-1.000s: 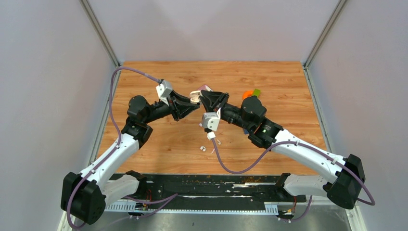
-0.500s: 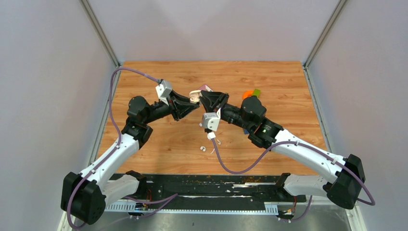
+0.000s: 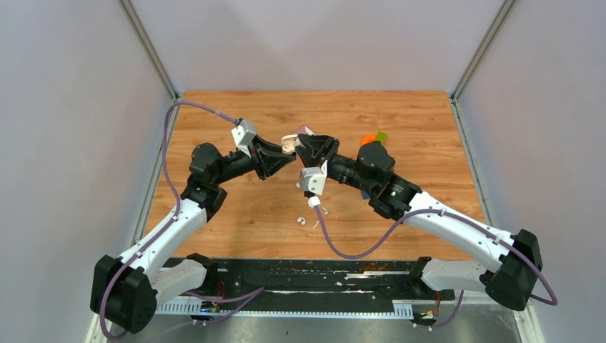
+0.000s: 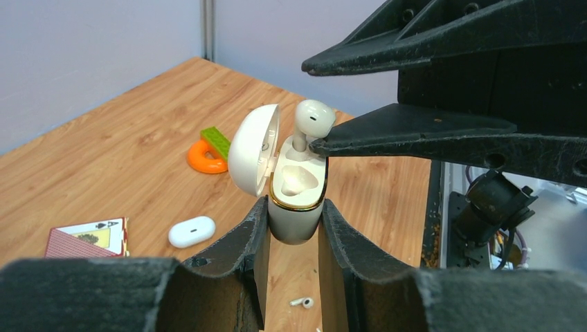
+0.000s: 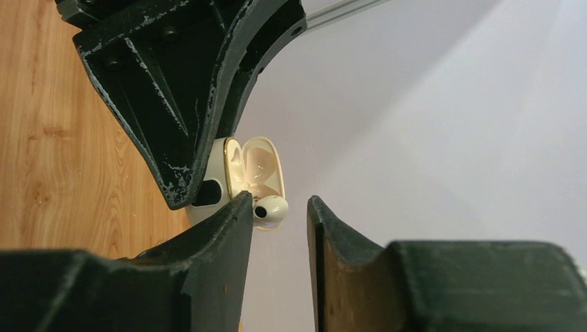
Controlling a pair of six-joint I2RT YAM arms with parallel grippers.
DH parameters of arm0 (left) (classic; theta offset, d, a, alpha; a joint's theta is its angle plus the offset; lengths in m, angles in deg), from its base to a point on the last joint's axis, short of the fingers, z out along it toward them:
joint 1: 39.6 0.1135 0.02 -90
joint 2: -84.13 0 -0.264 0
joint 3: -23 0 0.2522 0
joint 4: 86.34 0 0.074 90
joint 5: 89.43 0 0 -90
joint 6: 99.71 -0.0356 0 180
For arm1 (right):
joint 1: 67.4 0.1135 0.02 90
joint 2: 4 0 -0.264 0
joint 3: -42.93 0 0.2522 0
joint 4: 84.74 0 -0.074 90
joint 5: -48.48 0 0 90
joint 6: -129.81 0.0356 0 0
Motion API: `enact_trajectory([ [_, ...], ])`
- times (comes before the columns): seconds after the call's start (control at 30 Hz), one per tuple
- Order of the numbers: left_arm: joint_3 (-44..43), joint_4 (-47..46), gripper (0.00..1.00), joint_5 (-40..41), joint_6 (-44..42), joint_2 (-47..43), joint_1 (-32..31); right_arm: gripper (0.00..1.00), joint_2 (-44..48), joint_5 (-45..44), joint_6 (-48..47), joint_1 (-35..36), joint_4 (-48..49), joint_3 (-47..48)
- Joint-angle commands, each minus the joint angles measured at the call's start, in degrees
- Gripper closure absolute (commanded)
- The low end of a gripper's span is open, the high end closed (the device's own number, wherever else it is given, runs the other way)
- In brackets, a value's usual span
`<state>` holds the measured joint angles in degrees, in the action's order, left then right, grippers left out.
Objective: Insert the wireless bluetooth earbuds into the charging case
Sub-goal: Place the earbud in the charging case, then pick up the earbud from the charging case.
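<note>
Case is held off the desk mid-board, clenched in the left tool. The right tool meets it, desk edges well away.

Left wrist: one case, upright, lid open to the left. One earbud stands stem-down in a socket, touching one right finger.

Right wrist: right tool released, bud against one finger only.

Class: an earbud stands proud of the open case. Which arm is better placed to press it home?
Probably right: the right tool is open right at the earbud, while the left tool is shut on the charging case.
</note>
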<state>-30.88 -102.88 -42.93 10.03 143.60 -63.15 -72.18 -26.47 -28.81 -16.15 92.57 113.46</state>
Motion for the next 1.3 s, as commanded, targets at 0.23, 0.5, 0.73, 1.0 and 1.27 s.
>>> enact_trajectory([
  [0.23,0.21,-3.31,1.00,0.87,-1.16,-1.02,0.07,0.55,3.17,0.03,5.17,0.26,-10.80,7.08],
  [0.5,0.78,-3.20,1.00,-0.24,-2.35,-0.89,0.08,0.43,4.26,-3.36,13.87,0.07,-25.12,13.78],
  [0.73,3.60,-2.21,1.00,-4.40,-7.94,-1.58,0.08,0.36,-4.93,2.50,32.22,-5.67,-47.88,31.61],
  [1.0,6.22,0.69,1.00,-7.73,-15.76,-2.43,0.08,0.52,-9.71,15.35,17.39,-7.38,-66.69,40.61],
  [1.27,7.17,3.14,1.00,-8.56,-19.66,-2.85,0.06,0.72,-17.88,15.97,3.71,-6.56,-79.09,51.43],
])
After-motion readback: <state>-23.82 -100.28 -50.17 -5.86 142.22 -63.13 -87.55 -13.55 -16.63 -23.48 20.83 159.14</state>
